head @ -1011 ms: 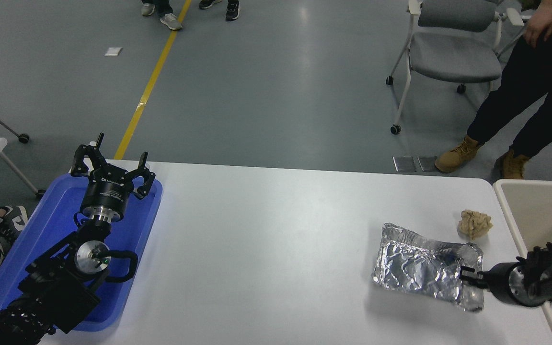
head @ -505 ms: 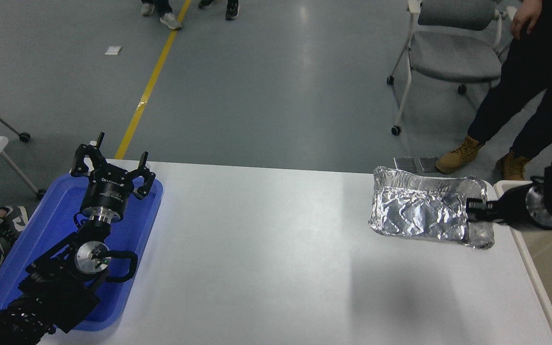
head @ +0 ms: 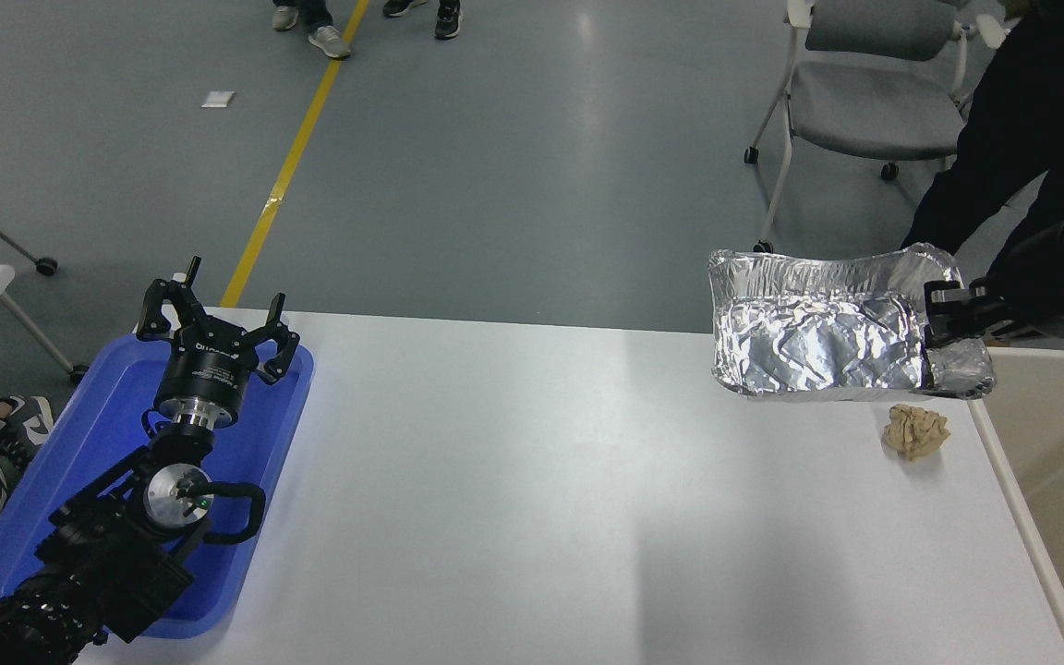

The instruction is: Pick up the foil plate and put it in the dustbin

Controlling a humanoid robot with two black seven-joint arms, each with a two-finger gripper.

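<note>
The foil plate (head: 818, 342), a crinkled silver tray with a dented rim, hangs in the air above the table's far right corner. My right gripper (head: 943, 319) comes in from the right edge and is shut on the plate's right rim. The dustbin (head: 1049, 434), cream with a thick rim, stands just off the table's right side, below and to the right of the plate. My left gripper (head: 218, 328) is parked open over the blue tray at the lower left.
A crumpled tan paper ball (head: 916, 431) lies on the white table (head: 532, 499) under the plate's right end. A flat blue tray (head: 89, 462) sits at the left. A person in dark trousers (head: 1021, 120) and a grey chair (head: 874, 92) are beyond the far right corner.
My right gripper has lifted the foil plate off the table and carried it up and away, toward the far right corner. The paper ball shows again. The left arm has not moved.
</note>
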